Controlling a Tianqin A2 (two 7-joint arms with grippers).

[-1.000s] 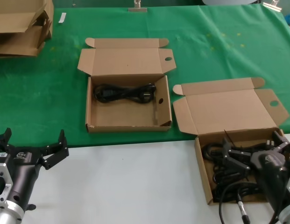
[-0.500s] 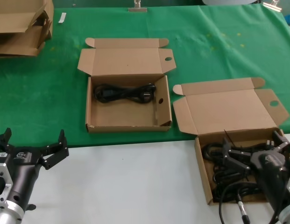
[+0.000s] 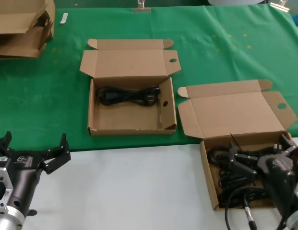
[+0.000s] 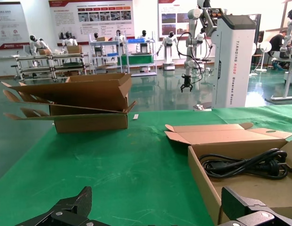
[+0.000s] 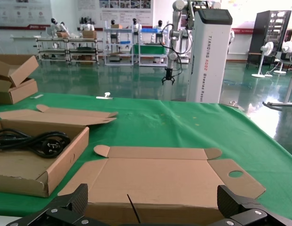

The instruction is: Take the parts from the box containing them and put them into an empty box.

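low, right gripper (image 3: 258, 160) fingers (image 3: 238, 163) spread above box (image 3: 209, 179).

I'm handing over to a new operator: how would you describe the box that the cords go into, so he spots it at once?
On the green tablecloth, look for the open shallow brown cardboard box at the centre, lid folded back. It holds one coiled black power cord, while the similar box under the right hand is crowded with cords.
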